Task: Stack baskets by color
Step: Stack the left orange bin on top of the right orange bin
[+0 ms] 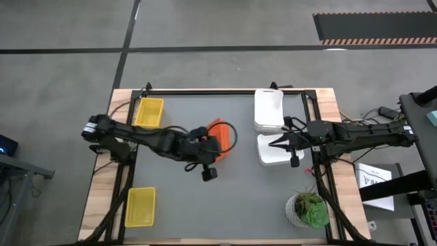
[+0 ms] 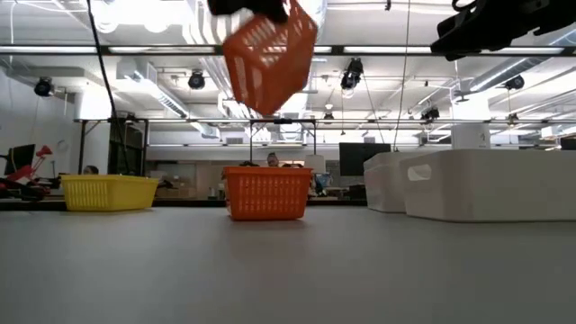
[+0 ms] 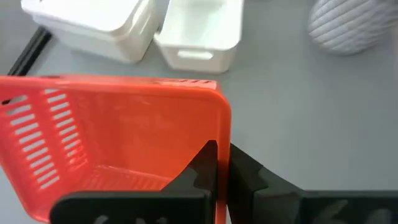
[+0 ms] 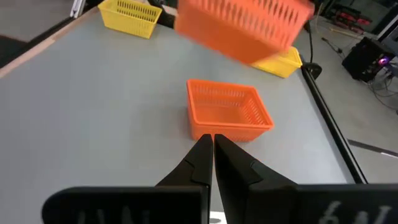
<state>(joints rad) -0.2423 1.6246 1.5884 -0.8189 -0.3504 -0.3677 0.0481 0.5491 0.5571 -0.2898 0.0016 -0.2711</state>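
My left gripper [image 3: 221, 154] is shut on an orange mesh basket [image 2: 270, 56] and holds it high over the table's middle [image 1: 220, 137]. A second orange basket [image 4: 227, 112] stands on its base on the table below it [image 2: 267, 192]. Two yellow baskets [image 1: 149, 113] [image 1: 140, 205] stand along the left edge. Two white baskets [image 1: 268, 109] [image 1: 273, 152] stand at the right. My right gripper [image 4: 213, 142] is shut and holds nothing, hovering over the nearer white basket [image 1: 272, 143]. My left gripper pinches one side wall of the orange basket [image 3: 222, 130] at its rim, one finger [image 3: 202, 165] inside the basket and the other [image 3: 245, 171] outside. The fingers slant down from the table's left. The basket hangs tilted, clear of the table and of the orange basket below.
A potted green plant [image 1: 307, 208] in a ribbed white pot stands at the near right corner. Black frame bars run along the table's left, right and far edges [image 1: 225, 91]. Bare grey table lies between the orange baskets and the near edge.
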